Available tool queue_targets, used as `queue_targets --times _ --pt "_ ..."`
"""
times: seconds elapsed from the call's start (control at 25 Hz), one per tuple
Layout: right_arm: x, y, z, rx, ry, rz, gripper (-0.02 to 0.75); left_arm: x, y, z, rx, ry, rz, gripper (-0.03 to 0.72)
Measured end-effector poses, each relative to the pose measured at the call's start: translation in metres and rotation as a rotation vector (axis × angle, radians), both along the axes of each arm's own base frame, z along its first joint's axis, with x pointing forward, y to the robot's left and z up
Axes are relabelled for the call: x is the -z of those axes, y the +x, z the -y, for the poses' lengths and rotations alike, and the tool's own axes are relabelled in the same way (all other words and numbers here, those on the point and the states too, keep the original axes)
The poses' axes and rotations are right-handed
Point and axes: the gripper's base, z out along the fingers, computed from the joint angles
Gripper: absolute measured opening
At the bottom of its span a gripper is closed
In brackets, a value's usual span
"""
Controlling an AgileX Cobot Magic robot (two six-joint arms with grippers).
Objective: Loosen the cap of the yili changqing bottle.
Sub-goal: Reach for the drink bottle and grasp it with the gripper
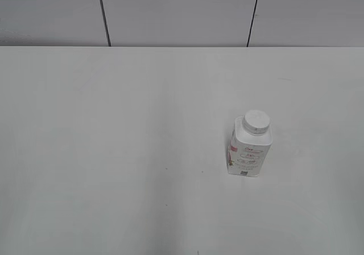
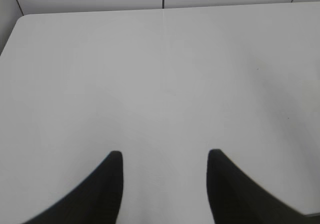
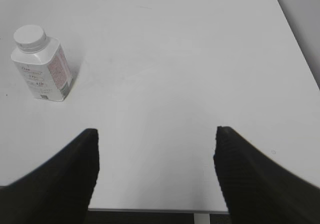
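Note:
The yili changqing bottle (image 1: 249,152) stands upright on the white table, right of centre. It is white with pink-red print. Its round white cap (image 1: 256,121) sits on the neck. In the right wrist view the bottle (image 3: 46,74) stands at the upper left with its cap (image 3: 29,36) on. My right gripper (image 3: 157,136) is open and empty, well to the right of the bottle and nearer the table's front edge. My left gripper (image 2: 165,156) is open and empty over bare table; the bottle does not show in its view. Neither gripper shows in the exterior view.
The white table (image 1: 114,152) runs back to a grey panelled wall (image 1: 170,10). The table's front edge (image 3: 150,210) and right edge (image 3: 300,49) show in the right wrist view; its far left corner (image 2: 20,21) shows in the left wrist view.

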Motion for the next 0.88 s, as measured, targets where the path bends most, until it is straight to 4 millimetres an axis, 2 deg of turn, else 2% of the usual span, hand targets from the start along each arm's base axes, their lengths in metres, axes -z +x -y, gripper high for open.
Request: queue_targets --times 0.88 --pt "0.0000 0.0000 0.0000 0.000 0.000 0.000 0.567 0.0000 0.0000 0.0000 0.000 0.000 0.000 0.347"
